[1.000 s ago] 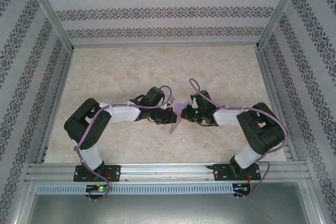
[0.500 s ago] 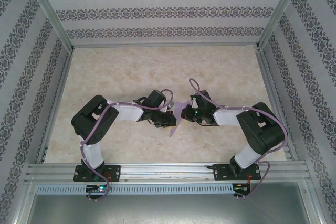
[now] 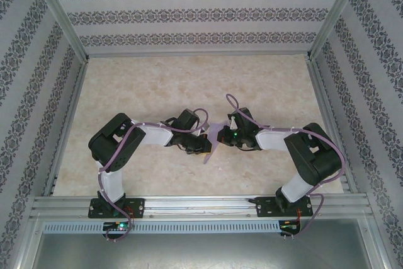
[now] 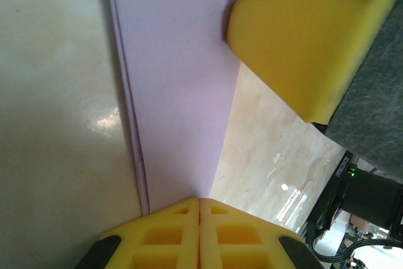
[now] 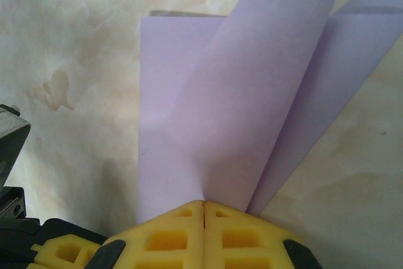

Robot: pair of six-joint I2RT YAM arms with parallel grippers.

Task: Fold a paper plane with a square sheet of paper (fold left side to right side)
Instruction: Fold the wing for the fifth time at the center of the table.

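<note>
Left gripper nearer right gripper; lilac paper (curled, right wrist)

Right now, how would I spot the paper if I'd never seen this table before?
Look at the middle of the beige marbled table. There the left gripper and right gripper meet and pinch the paper between them. It is the only pale purple thing there, partly folded, with a sharp tip pointing toward the near edge.

lilac paper sheet | partly folded, narrow | tip toward near edge | one flap curled upward
</note>
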